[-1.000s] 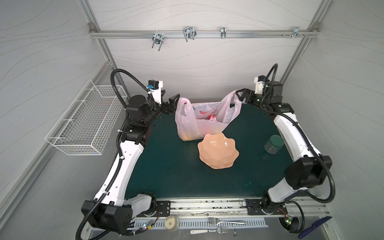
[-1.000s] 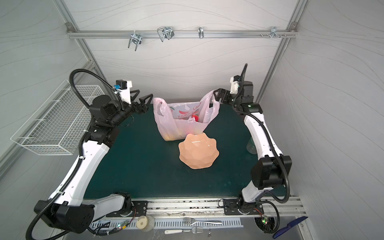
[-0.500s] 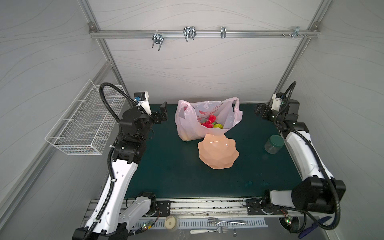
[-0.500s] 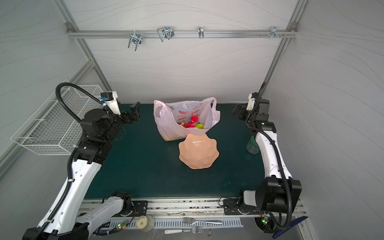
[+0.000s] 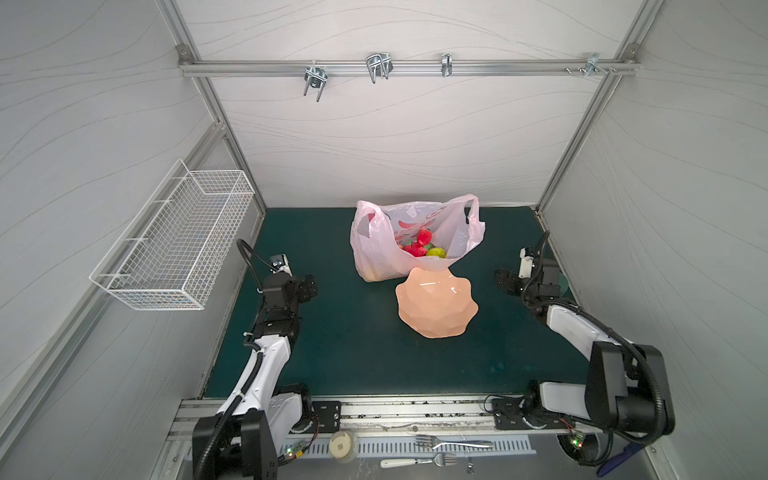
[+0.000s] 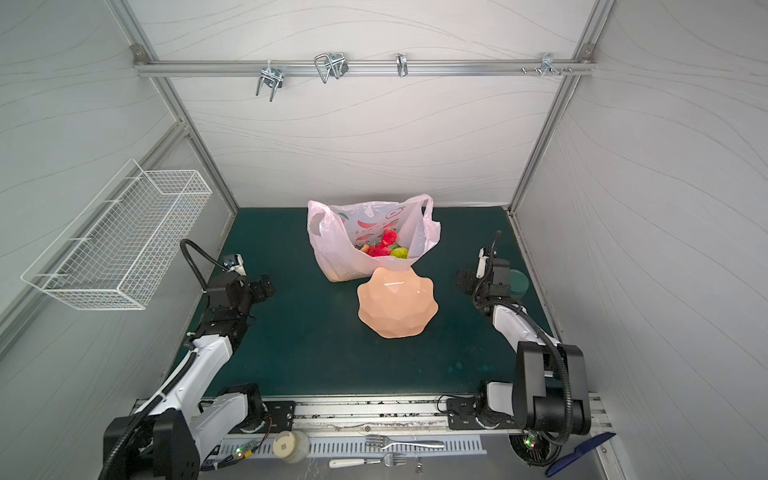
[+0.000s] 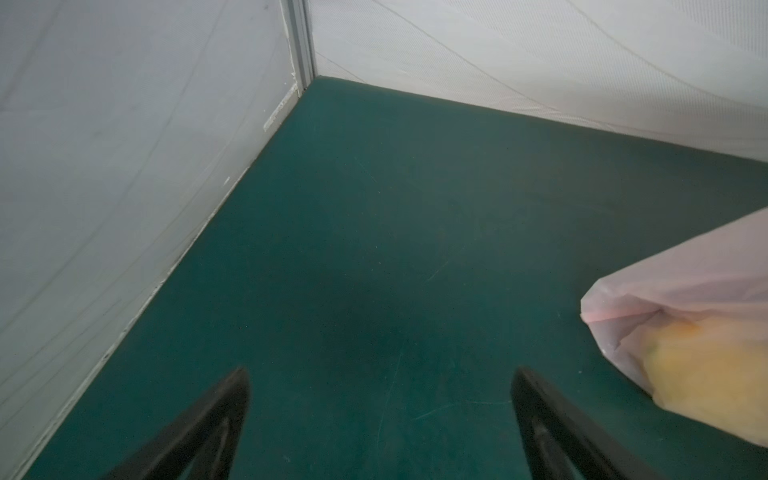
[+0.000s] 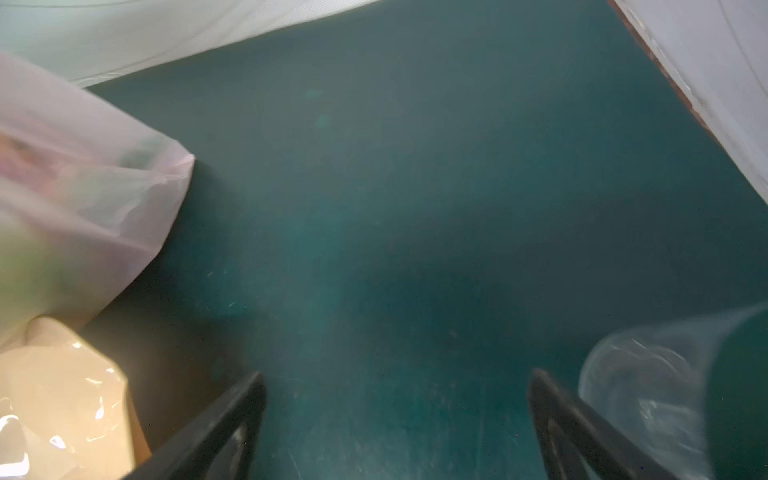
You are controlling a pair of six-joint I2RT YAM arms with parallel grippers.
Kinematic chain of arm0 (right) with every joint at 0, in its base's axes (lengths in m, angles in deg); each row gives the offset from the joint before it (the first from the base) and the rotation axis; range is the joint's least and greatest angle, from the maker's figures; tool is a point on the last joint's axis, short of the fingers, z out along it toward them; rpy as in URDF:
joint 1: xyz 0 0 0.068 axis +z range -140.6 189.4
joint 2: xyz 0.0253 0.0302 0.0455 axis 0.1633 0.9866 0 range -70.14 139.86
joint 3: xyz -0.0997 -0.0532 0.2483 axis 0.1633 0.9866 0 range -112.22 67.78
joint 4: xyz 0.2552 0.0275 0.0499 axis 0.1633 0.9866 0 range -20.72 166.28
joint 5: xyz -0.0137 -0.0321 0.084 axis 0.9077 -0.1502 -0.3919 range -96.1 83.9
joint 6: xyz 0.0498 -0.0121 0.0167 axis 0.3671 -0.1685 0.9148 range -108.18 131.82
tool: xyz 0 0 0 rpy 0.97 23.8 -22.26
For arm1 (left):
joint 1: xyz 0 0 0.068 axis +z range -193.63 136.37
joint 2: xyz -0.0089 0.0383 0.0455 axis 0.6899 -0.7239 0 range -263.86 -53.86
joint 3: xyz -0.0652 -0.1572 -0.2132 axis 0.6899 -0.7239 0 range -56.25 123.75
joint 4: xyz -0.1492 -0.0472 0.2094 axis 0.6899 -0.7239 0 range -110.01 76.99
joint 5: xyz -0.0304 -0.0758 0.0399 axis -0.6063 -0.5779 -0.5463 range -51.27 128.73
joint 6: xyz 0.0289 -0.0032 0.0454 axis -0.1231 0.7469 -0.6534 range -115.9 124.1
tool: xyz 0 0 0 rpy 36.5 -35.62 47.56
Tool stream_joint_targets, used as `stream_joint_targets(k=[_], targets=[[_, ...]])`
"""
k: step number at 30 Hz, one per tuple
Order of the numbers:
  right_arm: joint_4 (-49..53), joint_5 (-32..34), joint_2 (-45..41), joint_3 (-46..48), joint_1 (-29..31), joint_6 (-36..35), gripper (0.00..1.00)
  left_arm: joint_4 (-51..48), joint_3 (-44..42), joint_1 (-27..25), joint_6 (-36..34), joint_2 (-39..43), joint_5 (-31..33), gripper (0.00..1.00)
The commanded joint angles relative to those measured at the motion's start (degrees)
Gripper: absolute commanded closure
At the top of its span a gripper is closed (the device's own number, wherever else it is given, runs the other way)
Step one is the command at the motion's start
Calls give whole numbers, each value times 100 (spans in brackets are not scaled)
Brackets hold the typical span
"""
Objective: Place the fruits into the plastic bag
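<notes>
The pale pink plastic bag (image 5: 374, 253) (image 6: 332, 249) stands open at the back middle of the green mat. Inside it lie the fruits: red strawberries (image 5: 419, 243) (image 6: 384, 245) and a green fruit (image 5: 435, 252) (image 6: 400, 252). A yellow fruit (image 7: 715, 374) shows through the bag's wall (image 7: 685, 299). My left gripper (image 5: 309, 286) (image 7: 380, 374) is open and empty over bare mat, well left of the bag. My right gripper (image 5: 505, 280) (image 8: 399, 376) is open and empty too, right of the bag (image 8: 83, 187). Neither touches the bag.
A peach faceted bowl (image 5: 436, 305) (image 6: 397, 305) (image 8: 62, 407) sits just in front of the bag, touching it. A clear jar (image 6: 519, 282) (image 8: 665, 395) with a green lid stands by my right wrist. A wire basket (image 5: 178, 245) hangs on the left wall. Forks (image 5: 453, 444) lie on the front rail.
Both grippers have let go of the bag's handles and drawn back from it, outward and toward the front. The bag has settled with its mouth open, fruit showing.
</notes>
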Motion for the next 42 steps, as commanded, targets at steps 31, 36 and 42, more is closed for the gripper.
stream_joint_targets(k=[31,36,42], targets=[[-3332,1161,1561,626,498,-527,1,3465,200,-292,-94,-3086,-943,0],[-3280,1132,1603,579,472,-490,1,3448,197,-302,-93,-3080,-915,0],[-3378,1207,1552,660,496,-532,1,3469,178,-309,-96,-3062,-910,0]])
